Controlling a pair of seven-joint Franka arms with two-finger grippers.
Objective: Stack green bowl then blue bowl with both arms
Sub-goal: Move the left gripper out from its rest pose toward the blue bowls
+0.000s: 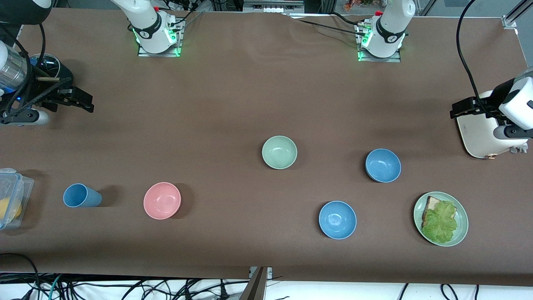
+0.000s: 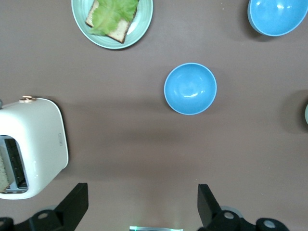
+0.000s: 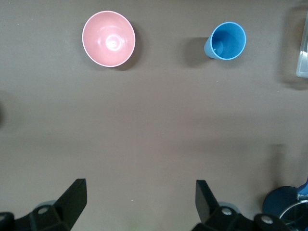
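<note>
The pale green bowl [image 1: 279,152] sits upright near the middle of the table; only a sliver of it shows in the left wrist view [image 2: 306,113]. The duller blue bowl [image 1: 383,165] [image 2: 190,88] sits beside it toward the left arm's end. A brighter, glossier blue bowl [image 1: 337,219] [image 2: 277,17] sits nearer to the front camera. My left gripper [image 1: 458,109] [image 2: 143,202] is open and empty, up in the air by the toaster. My right gripper [image 1: 83,101] [image 3: 140,199] is open and empty over bare table at the right arm's end.
A white toaster [image 1: 483,135] [image 2: 36,144] and a green plate [image 1: 462,231] [image 2: 144,24] with bread and lettuce are at the left arm's end. A pink bowl [image 1: 162,200] [image 3: 108,38], a blue cup [image 1: 81,196] [image 3: 227,41] and a clear lidded box [image 1: 10,202] are at the right arm's end.
</note>
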